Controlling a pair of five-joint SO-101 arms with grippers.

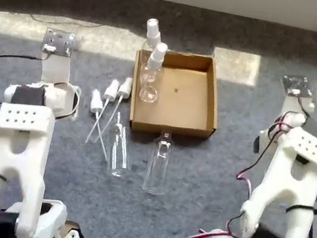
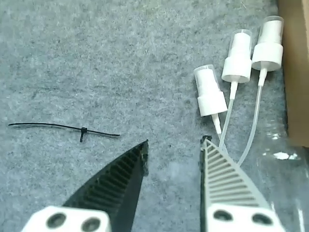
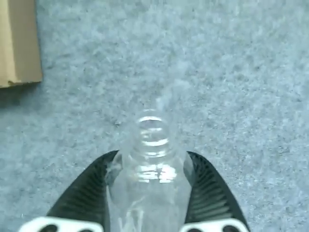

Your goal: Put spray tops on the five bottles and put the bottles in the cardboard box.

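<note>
**Left gripper** (image 2: 175,141): the fingers are spread apart with nothing between them, above the grey carpet (image 2: 96,58). The grey finger's tip appears just beside the thin dip tubes of three white plastic spray tops (image 2: 236,58), which lie loose and side by side on the carpet. It is above the tubes and does not touch them. A thin black cable tie (image 2: 82,130) lies on the carpet, well apart from the tops.

**Right gripper** (image 3: 152,157): the black fingers are clenched on both sides of a clear plastic bottle (image 3: 152,179). Its open neck carries no top and points away from the wrist.

**Surroundings:**
- The brown cardboard box (image 1: 172,127) holds two capped bottles (image 1: 152,76), upright along the wall nearest the left arm.
- On the carpet in front of the box lie two uncapped bottles. The left lying bottle (image 1: 119,149) is next to the spray tops.
- The right lying bottle (image 1: 159,161) has its neck just at the box's front wall.
</note>
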